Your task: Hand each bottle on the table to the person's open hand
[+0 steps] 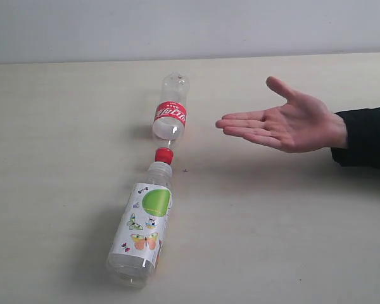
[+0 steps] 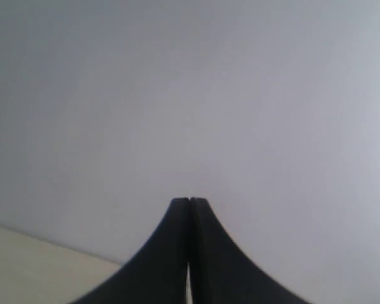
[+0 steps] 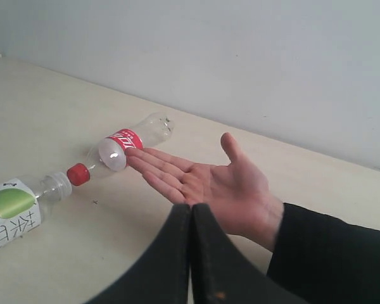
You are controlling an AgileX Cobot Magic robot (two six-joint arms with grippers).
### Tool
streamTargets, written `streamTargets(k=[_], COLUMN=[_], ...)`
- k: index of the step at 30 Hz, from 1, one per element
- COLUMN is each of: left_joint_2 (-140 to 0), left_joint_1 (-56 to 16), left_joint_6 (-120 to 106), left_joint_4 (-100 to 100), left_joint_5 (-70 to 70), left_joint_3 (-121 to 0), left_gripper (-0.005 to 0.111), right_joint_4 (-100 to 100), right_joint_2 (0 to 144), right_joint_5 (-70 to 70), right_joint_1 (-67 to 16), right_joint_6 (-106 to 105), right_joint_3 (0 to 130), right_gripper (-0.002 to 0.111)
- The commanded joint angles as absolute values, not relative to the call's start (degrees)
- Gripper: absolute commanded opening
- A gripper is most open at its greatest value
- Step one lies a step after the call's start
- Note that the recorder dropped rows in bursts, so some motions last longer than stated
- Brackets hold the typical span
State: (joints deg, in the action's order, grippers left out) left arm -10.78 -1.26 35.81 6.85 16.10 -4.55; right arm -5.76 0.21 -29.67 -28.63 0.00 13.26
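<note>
L gripper (image 2: pixel 189 201) & R gripper (image 3: pixel 191 208) clenched, empty; R pointed at palm-up hand (image 3: pixel 206 183).

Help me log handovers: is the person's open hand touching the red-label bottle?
Apart. The exterior view shows bare table between the open hand and the red-label bottle; the right wrist view merely overlaps them.
</note>
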Motion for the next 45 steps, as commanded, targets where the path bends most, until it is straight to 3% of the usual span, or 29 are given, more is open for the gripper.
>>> streamTargets(k=[1, 7, 14, 17, 21, 23, 29, 33, 45], left_joint_2=[-23.99, -43.09, -60.1, -66.12, -72.88, -75.49, -84.41, -91.54, -103.71], left_joint_1=[-1.13, -2.93, -10.85, -14.01, -18.04, -19.74, -29.62, -35.63, -38.49], left_joint_6=[36.17, 33.5, 17.22, 16.63, 16.41, 16.41, 16.29, 17.38, 20.1], left_joint_4=[12.43, 19.84, 15.15, 13.46, 8.94, 5.59, -2.06, -2.23, -3.84], left_joint_5=[12.05, -8.95, -40.0, -50.77, -60.41, -61.68, -52.98, -50.77, -49.1], left_joint_3=[-12.6, -29.09, -46.51, -51.96, -55.78, -56.48, -57.0, -60.15, -65.55], left_gripper=[0.0, 0.0, 0.004, 0.02, 0.054, 0.064, 0.064, 0.077, 0.078], right_joint_4=[-6.0, -6.0, -6.0, -6.0, -6.0, -6.0, -6.0, -6.0, -6.0], right_joint_2=[0.0, 0.0, 0.0, 0.0, 0.0, 0.0, 0.0, 0.0, 0.0], right_joint_5=[-29.47, -29.47, -29.47, -29.47, -29.47, -29.47, -29.47, -29.47, -29.47], right_joint_1=[-28.67, -28.67, -28.67, -28.67, -28.67, -28.67, -28.67, -28.67, -28.67], right_joint_6=[0.3, 0.3, 0.3, 0.3, 0.3, 0.3, 0.3, 0.3, 0.3], right_joint_3=[12.98, 12.98, 12.98, 12.98, 12.98, 12.98, 12.98, 12.98, 12.98], right_gripper=[0.0, 0.0, 0.0, 0.0, 0.0, 0.0, 0.0, 0.0, 0.0])
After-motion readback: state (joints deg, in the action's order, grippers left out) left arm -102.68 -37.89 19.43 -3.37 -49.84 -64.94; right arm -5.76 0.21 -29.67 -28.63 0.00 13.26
